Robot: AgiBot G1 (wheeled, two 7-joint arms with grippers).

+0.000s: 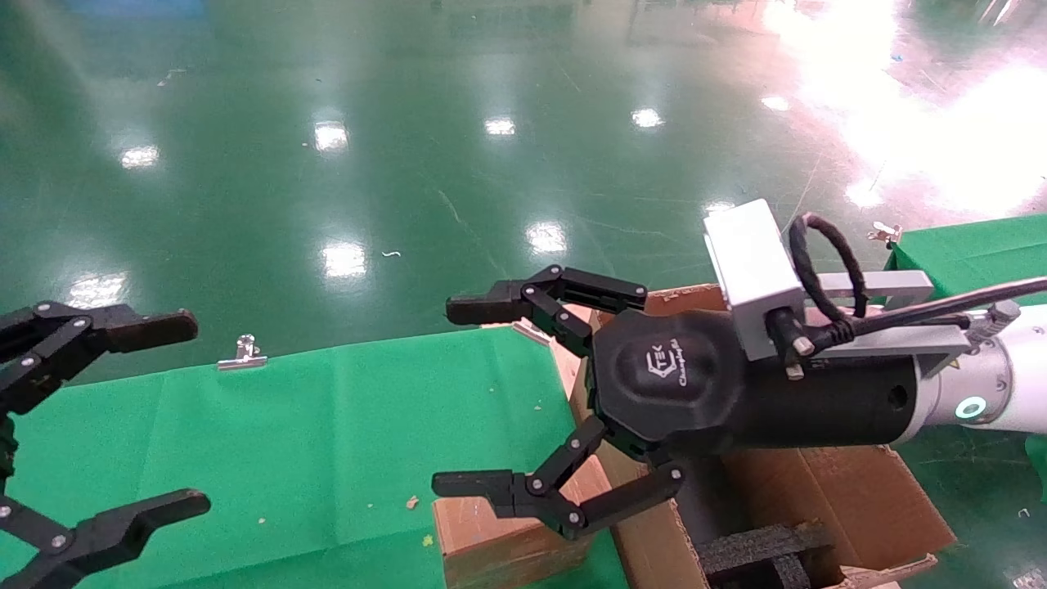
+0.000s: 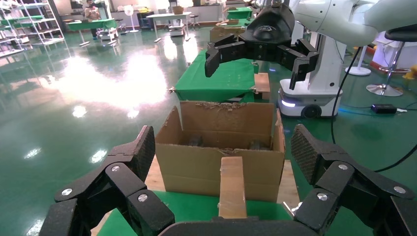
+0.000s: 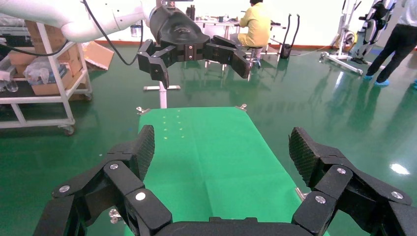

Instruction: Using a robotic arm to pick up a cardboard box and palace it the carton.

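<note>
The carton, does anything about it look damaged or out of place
Yes. The carton looks worn: the top edge of its far flap is torn and ragged. The small cardboard box stands against its outer wall on the green cloth, not inside. Both the right gripper and the left gripper are open and empty.

We count two end effectors: the right end effector [image 1: 478, 397] with its fingers spread wide, and the left end effector [image 1: 176, 417], likewise spread. We see one small cardboard box [image 1: 507, 536] and one large carton [image 1: 859, 499], and more brown boxes farther off. Inside the carton we make out one black foam insert [image 1: 765, 552]. We find more than one desk [image 1: 327, 442] under a green cloth. On the cloth edges we count at least four metal clips.
</note>
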